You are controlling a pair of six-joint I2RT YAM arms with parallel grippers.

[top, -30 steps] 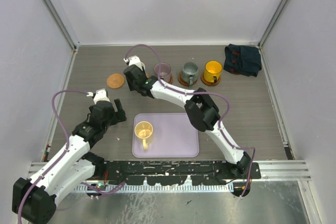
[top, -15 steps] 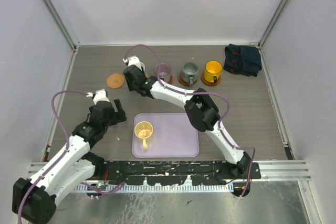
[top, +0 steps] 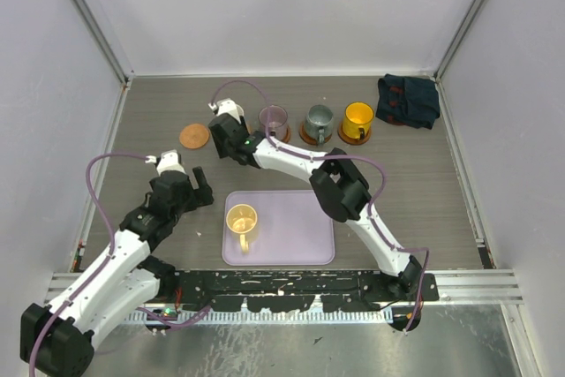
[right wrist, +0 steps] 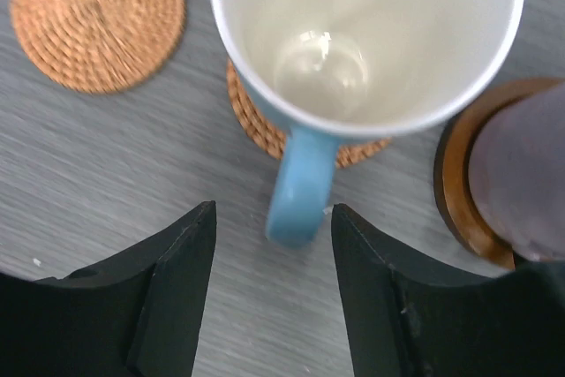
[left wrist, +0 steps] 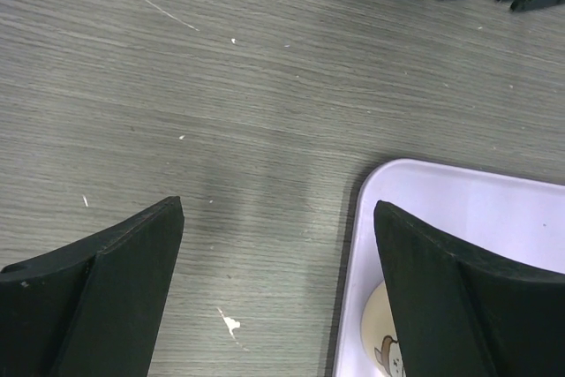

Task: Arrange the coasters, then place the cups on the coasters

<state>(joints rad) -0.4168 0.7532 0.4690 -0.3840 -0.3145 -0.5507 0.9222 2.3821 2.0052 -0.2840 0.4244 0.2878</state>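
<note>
Since the right hand (right wrist: 272, 218) stands open with one finger on each side of the light blue handle (right wrist: 300, 187), a sideways bump could drag the white mug (right wrist: 366, 41) off its woven brown coaster (right wrist: 252, 125) — or into the see-through purple cup (right wrist: 521, 174) just beside it. The left hand (left wrist: 278, 218) is wide and empty near the pale purple tray (left wrist: 459, 209), where the cream-yellow cup (top: 241, 218) sits. No words can be read.

A grey wood-grain tabletop (top: 424, 192) fills the enclosure, closed in by plain pale walls (top: 291, 6) on the left, far and right sides. At the two far corners rise slim aluminium posts (top: 88, 15), and a ribbed metal rail (top: 468, 282) runs along the near edge under soft, even light.
</note>
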